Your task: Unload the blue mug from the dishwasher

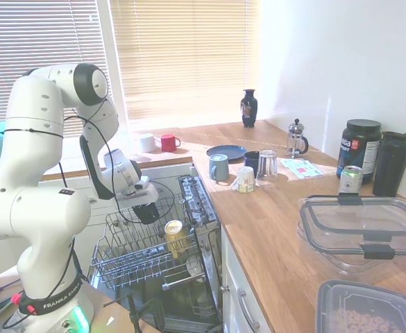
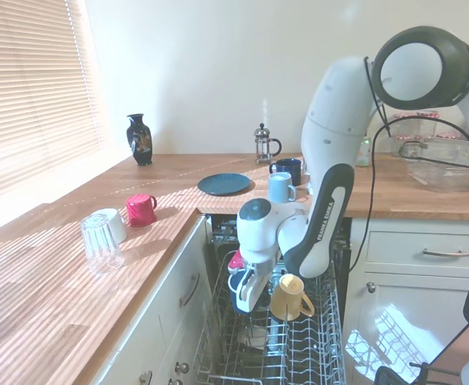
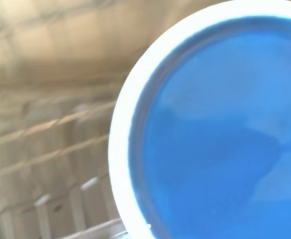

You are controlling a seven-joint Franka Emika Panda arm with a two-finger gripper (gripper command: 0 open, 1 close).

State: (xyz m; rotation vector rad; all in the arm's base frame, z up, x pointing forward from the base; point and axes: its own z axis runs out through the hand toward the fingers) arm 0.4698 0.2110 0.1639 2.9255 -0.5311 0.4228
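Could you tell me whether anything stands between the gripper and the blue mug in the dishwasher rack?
Nothing visible does. The gripper is right at the blue mug in the rack, and the mug's blue underside fills much of the wrist view. The yellow cup stands beside it, not between.

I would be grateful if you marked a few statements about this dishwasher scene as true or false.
1. The blue mug sits in the dishwasher's wire rack. True.
2. The pincer hangs high above the worktop. False: it is down at the rack, right by the blue mug.
3. A yellow cup stands in the rack beside the pincer. True.
4. The red mug is in the rack too. False: it lies on the worktop near the window.
5. The rack is pushed inside the dishwasher. False: it is pulled out over the open door.
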